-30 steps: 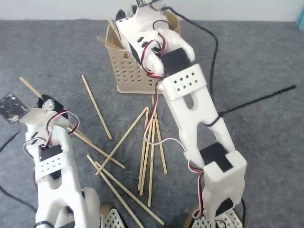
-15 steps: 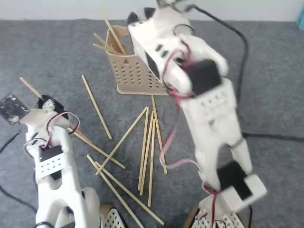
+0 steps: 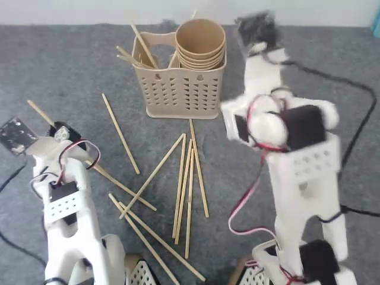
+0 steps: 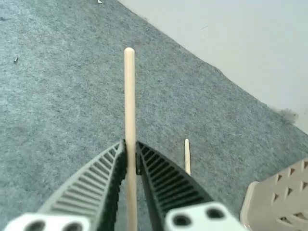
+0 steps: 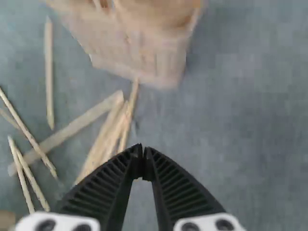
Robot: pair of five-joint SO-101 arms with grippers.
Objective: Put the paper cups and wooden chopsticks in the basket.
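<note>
The left claw (image 4: pixel 130 147) pinches one chopstick (image 4: pixel 129 96), well apart from the basket (image 3: pixel 178 95), in which the paper cups (image 3: pixel 202 38) already stand stacked. To land it well, lift the stick clear of the bench (image 3: pixel 71 65), carry it above the basket's rim, tip it downward, then release. The right claw (image 5: pixel 143 153), pressed together and empty, hangs near the basket. Loose chopsticks (image 3: pixel 189 190) lie before the basket.

Bare carpet (image 3: pixel 65 65) lies right of the basket (image 3: pixel 178 95); chopsticks (image 3: pixel 189 178) (fanned, overlapping) clutter its front.
</note>
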